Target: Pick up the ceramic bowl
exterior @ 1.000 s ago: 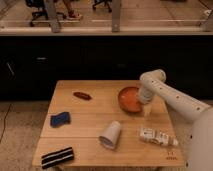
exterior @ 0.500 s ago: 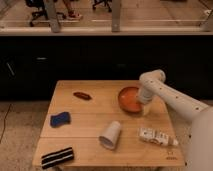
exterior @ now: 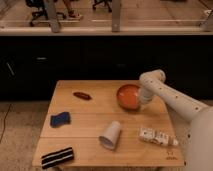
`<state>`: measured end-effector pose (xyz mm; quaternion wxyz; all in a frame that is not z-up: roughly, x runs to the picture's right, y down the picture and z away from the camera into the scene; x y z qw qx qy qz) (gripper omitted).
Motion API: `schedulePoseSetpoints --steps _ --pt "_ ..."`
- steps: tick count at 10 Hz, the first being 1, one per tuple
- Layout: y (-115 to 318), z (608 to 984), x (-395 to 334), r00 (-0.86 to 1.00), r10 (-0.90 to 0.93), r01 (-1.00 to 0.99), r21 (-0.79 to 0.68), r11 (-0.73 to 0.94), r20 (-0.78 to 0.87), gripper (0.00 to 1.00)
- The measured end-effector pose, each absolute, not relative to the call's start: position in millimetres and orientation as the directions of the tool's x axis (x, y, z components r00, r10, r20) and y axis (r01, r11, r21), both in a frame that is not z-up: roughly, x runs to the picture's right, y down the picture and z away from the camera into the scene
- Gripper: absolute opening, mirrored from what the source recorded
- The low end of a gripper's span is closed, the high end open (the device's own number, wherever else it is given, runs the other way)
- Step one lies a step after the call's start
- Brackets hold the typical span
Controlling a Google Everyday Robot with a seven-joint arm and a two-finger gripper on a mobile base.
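Note:
The ceramic bowl is glossy orange and round. It sits at the right middle of the wooden table, tilted so its inside faces the camera. My gripper comes down from the white arm and is shut on the bowl's right rim. The fingertips are hidden behind the rim and the wrist.
A white paper cup lies on its side in front of the bowl. A white packet lies at the front right. A blue cloth, a dark striped item and a small brown item are on the left half.

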<state>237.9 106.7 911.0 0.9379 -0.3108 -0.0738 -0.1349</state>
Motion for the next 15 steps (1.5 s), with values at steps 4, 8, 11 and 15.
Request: schedulePoseSetpoints --steps 4,8,11,15 --pt "85.7 893.7 232.7 0.944 -0.24 0.325 -0.523 0.788 0.224 0.01" --pt "69.4 876.5 228.2 0.933 -0.273 0.357 -0.494 0.793 0.236 0.01" --pt "56.4 869.1 224.1 0.919 -0.318 0.392 -0.468 0.792 0.232 0.01" --pt "49.9 862.2 219.4 0.903 -0.362 0.429 -0.457 0.78 0.23 0.01"
